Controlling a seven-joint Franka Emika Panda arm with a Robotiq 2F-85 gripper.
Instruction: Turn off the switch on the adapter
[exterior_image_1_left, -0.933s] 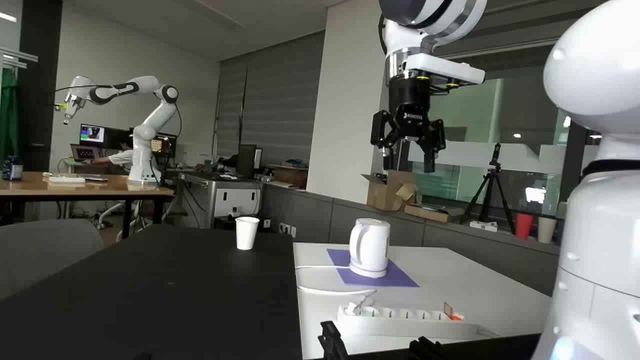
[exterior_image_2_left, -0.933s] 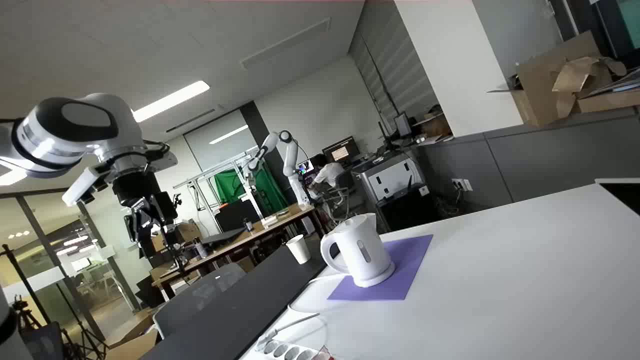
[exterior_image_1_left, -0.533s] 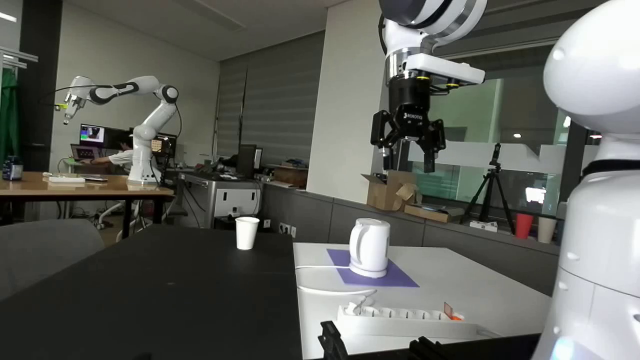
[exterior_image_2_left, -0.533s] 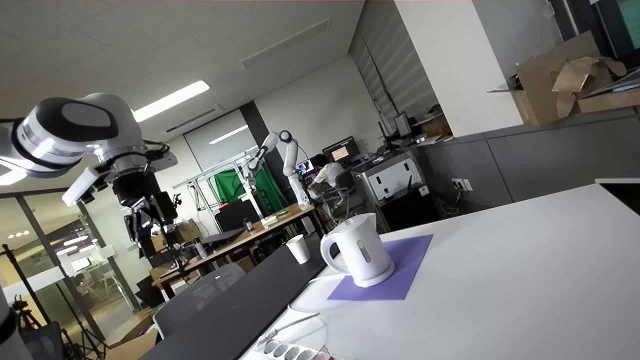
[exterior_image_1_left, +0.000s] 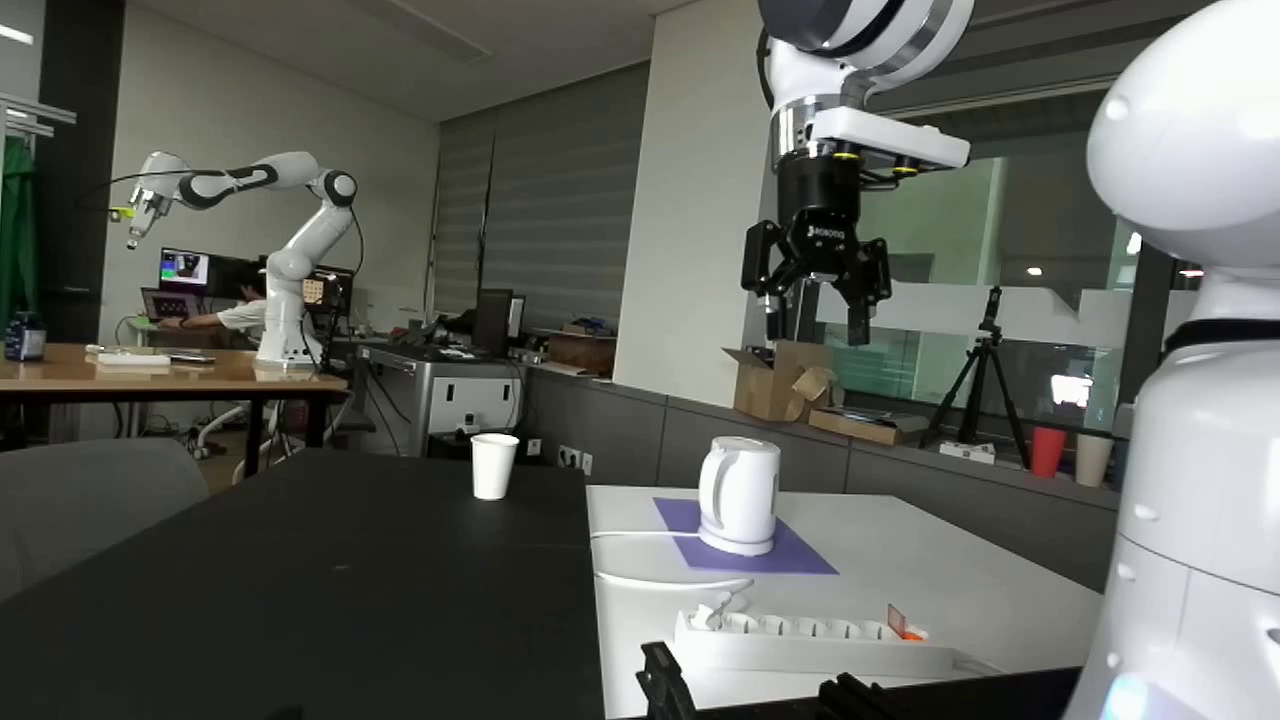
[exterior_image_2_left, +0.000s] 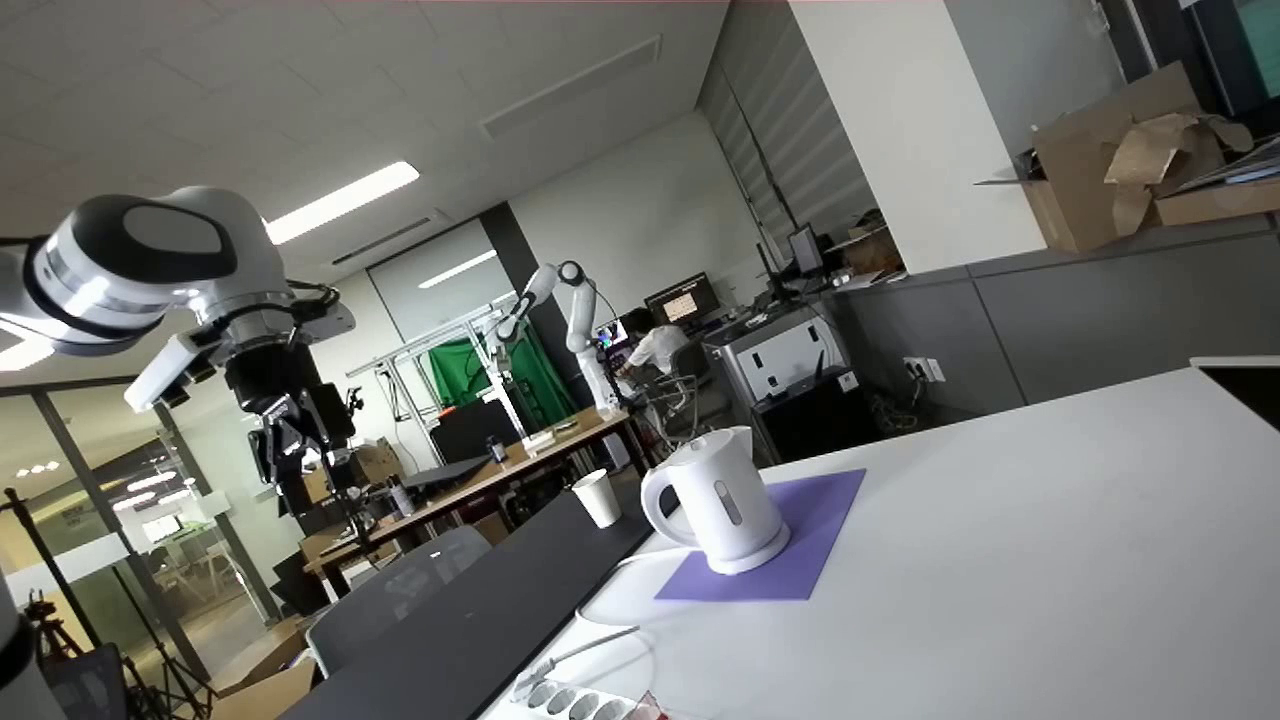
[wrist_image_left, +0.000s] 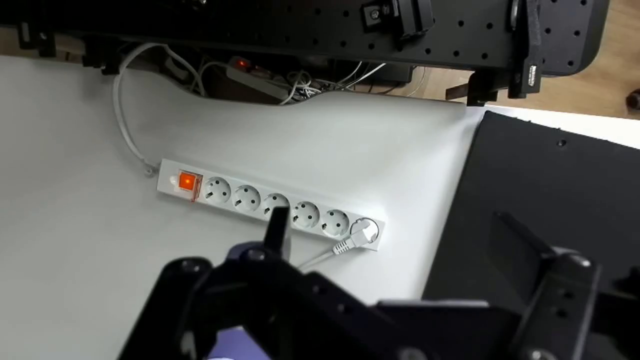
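Observation:
The adapter, a long white power strip (exterior_image_1_left: 800, 655), lies on the white table in both exterior views, partly cut off by the frame edge in an exterior view (exterior_image_2_left: 572, 690). In the wrist view it (wrist_image_left: 261, 203) lies slanted, with a plug in its end socket. The switch (wrist_image_left: 187, 181) is a bright, glowing orange button at the opposite end, with a clear reddish flap standing up beside it. The switch also shows as orange in an exterior view (exterior_image_1_left: 913, 635). My gripper (exterior_image_1_left: 817, 328) hangs high above the table, fingers pointing down. In the wrist view the gripper (wrist_image_left: 392, 225) is open and empty.
A white kettle (exterior_image_1_left: 742, 495) stands on a purple mat (exterior_image_1_left: 800, 558) behind the strip. A white cup (exterior_image_1_left: 493, 467) stands on the black table (exterior_image_1_left: 350, 570) alongside. The plug's cable (wrist_image_left: 320, 258) runs from the strip. A black perforated rail (wrist_image_left: 325, 25) with clamps borders the white table (wrist_image_left: 100, 275).

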